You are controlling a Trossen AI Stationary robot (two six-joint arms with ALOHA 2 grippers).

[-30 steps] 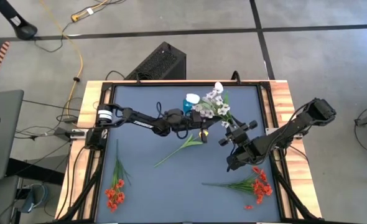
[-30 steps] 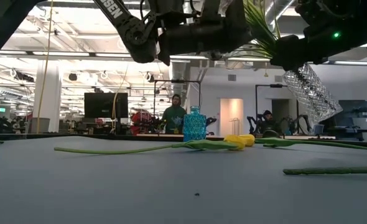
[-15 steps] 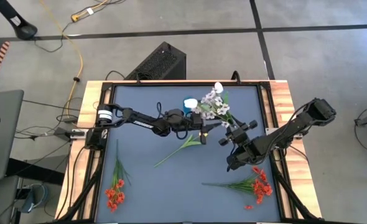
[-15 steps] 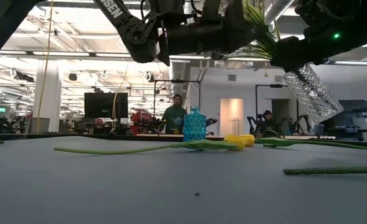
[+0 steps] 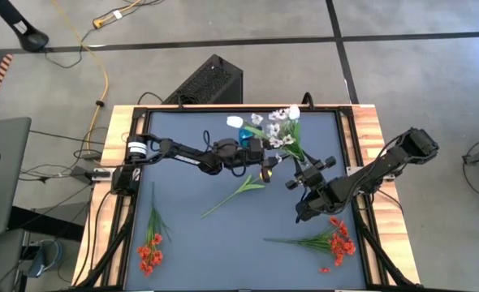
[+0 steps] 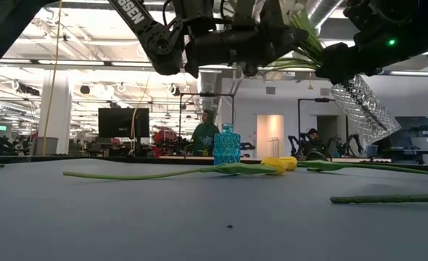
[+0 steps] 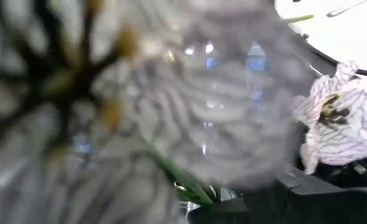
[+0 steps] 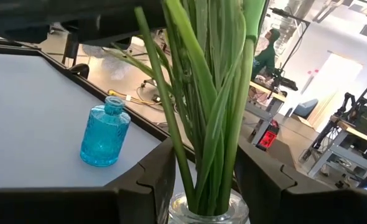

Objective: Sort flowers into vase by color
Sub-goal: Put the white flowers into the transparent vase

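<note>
My right gripper (image 5: pixel 307 175) is shut on a clear glass vase (image 6: pixel 360 105), raised above the table at centre right. The vase holds a bunch of green stems (image 8: pixel 211 124) with white and pale lilac-white blossoms (image 5: pixel 276 130). My left gripper (image 5: pixel 264 162) is right beside the bunch on its left and is part open and closing; blurred white blossoms (image 7: pixel 339 124) fill its wrist view. A small blue glass vase (image 5: pixel 244 139) stands on the mat behind it. A yellow tulip (image 5: pixel 239 191) lies on the mat at centre. My left gripper has a green stem (image 7: pixel 183 180) of a white flower running down into it. The blurred blossoms hide the fingers, so whether they hold the stem does not show. The flower is clear of the table. My right gripper pinches the clear vase just below its mouth (image 8: pixel 205 211), one finger (image 8: pixel 146 183) on each side. The vase is lifted clear of the table and tilted, and the stems stick out of its mouth.
Two bunches of red flowers lie on the mat, one at the near left (image 5: pixel 150 247) and one at the near right (image 5: pixel 330 242). A black box (image 5: pixel 207 81) stands on the floor beyond the far edge. People and desks show in the room behind.
The blossoms of the bunch have swung toward the table's far left, and a white tulip head now sticks out left of the blue vase. My left gripper has shifted slightly toward the vase in my right gripper. My right gripper has kept still.
</note>
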